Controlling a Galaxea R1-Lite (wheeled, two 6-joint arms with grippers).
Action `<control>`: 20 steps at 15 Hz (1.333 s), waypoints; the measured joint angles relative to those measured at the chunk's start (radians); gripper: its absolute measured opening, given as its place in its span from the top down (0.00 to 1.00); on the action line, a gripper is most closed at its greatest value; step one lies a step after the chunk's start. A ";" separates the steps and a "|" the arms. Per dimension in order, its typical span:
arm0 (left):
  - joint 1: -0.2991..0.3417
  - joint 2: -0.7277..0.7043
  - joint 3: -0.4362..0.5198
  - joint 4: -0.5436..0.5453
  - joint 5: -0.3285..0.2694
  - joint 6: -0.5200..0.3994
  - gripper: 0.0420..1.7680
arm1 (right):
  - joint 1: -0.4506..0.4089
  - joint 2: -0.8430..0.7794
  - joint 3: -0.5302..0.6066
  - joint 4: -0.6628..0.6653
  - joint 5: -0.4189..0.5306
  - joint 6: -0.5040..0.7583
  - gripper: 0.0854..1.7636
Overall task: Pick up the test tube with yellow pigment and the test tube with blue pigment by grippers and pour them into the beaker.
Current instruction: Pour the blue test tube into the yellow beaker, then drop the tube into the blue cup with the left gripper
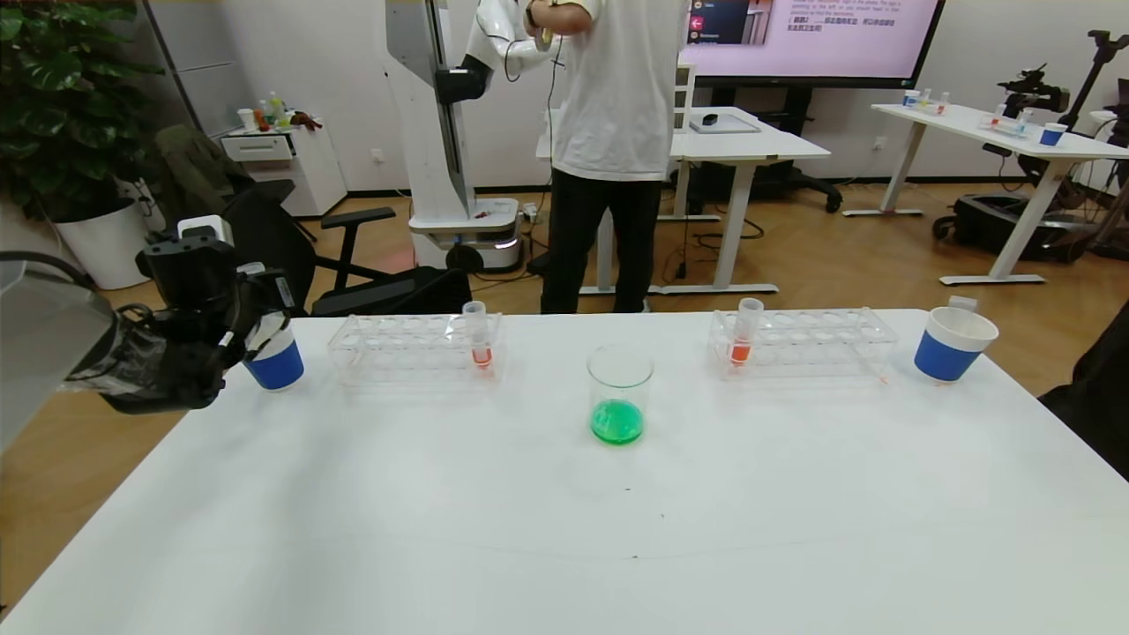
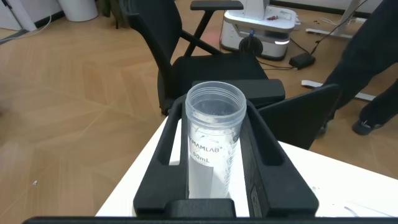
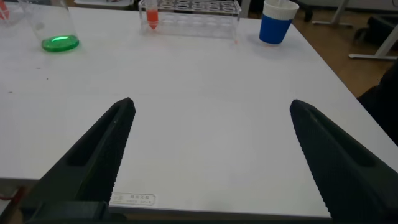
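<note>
Far left, off the far-left corner of the white table (image 1: 529,529): left gripper (image 2: 214,115) clamped tight around an empty clear tube (image 2: 210,162), round-mouthed, smooth-walled, printed lettering on its side, held upright right by the left paper cup (image 1: 276,363). No telling which pigment it carried. Cup blue below, white at the rim, matte paper.

Next along, a clear plastic rack (image 1: 397,344), boxy, rows of round holes, one slim tube of orange-red liquid (image 1: 479,339) upright at its right end. Not part of the job, untouched.

Centre stage, the beaker (image 1: 620,392): clear glass, straight-sided, flared rim, standing upright on the table between the two racks and a little nearer. Shallow pool of bright green liquid (image 1: 616,423) in the bottom. Green, not yellow, not blue, so by the look of it both pigments already poured and mixed. No tube with yellow or blue liquid to be seen anywhere.

Right of it, a second clear rack (image 1: 820,339), same build, another orange-red tube (image 1: 743,339) at its left end. Then the right paper cup (image 1: 951,346), something pale poking above its rim, too small to name.

Near right, right gripper (image 3: 208,149) low over the bare tabletop, black ridged fingers spread wide, nothing between them.

Verdict: pouring seemingly done; only the empty tube left to set down, likely into the left cup.
</note>
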 joint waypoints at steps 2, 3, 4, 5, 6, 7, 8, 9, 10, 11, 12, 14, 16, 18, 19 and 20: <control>0.006 0.002 -0.002 0.002 -0.004 0.001 0.73 | 0.000 0.000 0.000 0.000 0.000 0.000 0.02; 0.006 0.005 -0.003 0.001 -0.010 0.003 0.73 | 0.000 0.000 0.000 0.000 0.000 0.000 0.02; 0.007 0.011 -0.003 0.000 -0.011 0.006 0.73 | 0.000 0.000 0.000 0.000 0.000 0.000 0.02; 0.006 0.016 0.001 -0.001 -0.011 0.007 0.73 | 0.000 0.000 0.000 0.000 0.000 0.000 0.02; 0.007 0.022 0.010 -0.002 -0.010 0.007 0.73 | 0.000 0.000 0.000 0.000 0.000 0.000 0.02; 0.009 0.031 0.019 -0.003 -0.009 0.010 0.73 | 0.000 0.000 0.000 0.000 0.000 0.000 0.02; 0.011 0.039 0.029 -0.015 -0.008 0.009 0.73 | 0.000 0.000 0.000 0.000 0.000 0.000 0.02; 0.011 0.045 0.041 -0.036 -0.008 0.006 0.73 | 0.000 0.000 0.000 0.000 0.000 0.000 0.02; 0.011 0.049 0.056 -0.056 -0.011 0.004 0.73 | 0.000 0.000 0.000 0.000 0.000 0.000 0.02; 0.011 0.051 0.065 -0.063 -0.013 0.003 0.64 | 0.000 0.000 0.000 0.000 0.000 0.000 0.02; 0.011 0.052 0.068 -0.065 -0.013 0.003 0.50 | 0.000 0.000 0.000 0.000 0.000 0.000 0.02; 0.009 0.053 0.069 -0.066 -0.011 0.005 0.10 | 0.000 0.000 0.000 0.000 0.000 0.000 0.02; 0.007 0.051 0.069 -0.069 -0.008 0.024 0.01 | 0.000 0.000 0.000 0.000 0.000 0.000 0.02; 0.006 0.044 0.068 -0.083 -0.004 0.027 0.01 | 0.000 0.000 0.000 0.000 0.000 0.000 0.02; 0.003 0.034 0.061 -0.084 -0.005 0.027 0.01 | 0.000 0.000 0.000 0.000 0.000 0.000 0.02; -0.001 0.019 0.055 -0.080 -0.006 0.028 0.01 | 0.000 0.000 0.000 0.000 0.000 0.000 0.02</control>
